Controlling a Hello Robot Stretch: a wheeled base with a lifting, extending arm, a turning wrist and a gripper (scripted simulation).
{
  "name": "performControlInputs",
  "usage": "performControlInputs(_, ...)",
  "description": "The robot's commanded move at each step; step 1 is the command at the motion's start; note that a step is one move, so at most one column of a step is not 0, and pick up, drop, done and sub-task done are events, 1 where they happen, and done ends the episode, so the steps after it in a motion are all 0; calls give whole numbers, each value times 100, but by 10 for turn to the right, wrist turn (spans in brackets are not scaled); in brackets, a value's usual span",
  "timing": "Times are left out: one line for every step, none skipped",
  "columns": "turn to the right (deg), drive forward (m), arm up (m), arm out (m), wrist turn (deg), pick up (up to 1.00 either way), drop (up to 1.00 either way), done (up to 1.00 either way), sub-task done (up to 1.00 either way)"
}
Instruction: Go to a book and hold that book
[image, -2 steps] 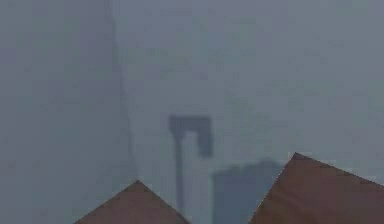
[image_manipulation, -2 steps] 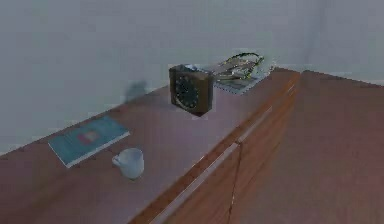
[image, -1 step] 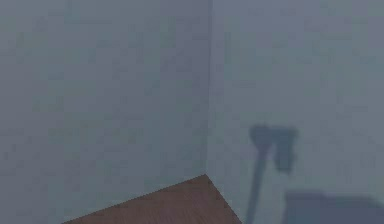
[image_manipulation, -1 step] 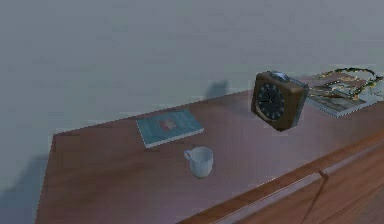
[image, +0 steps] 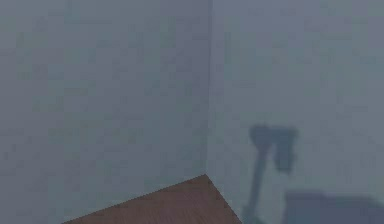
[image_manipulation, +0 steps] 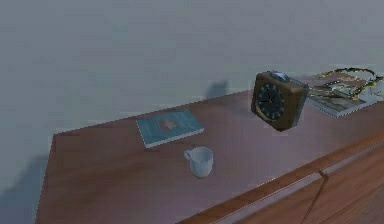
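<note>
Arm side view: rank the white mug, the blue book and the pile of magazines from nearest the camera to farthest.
1. white mug: nearest, mid wooden top, toward its front edge.
2. blue book: lying flat just beyond the mug, slightly toward the view's left.
3. pile of magazines: farthest, at the view's right edge, past the clock.

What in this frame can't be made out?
Arm side view: flat stack cut by the right edge; dark thing on it too small to name.
Arm side view: teal book, cover too small to read.
Forward view: brown surface cut by bottom edge; floor or furniture unclear.
</note>
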Motion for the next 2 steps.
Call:
performControlInputs(0, 0, 38, 0, 0, 0, 0, 0, 0)
performControlInputs(0, 0, 0, 28, 0, 0, 0, 0, 0)
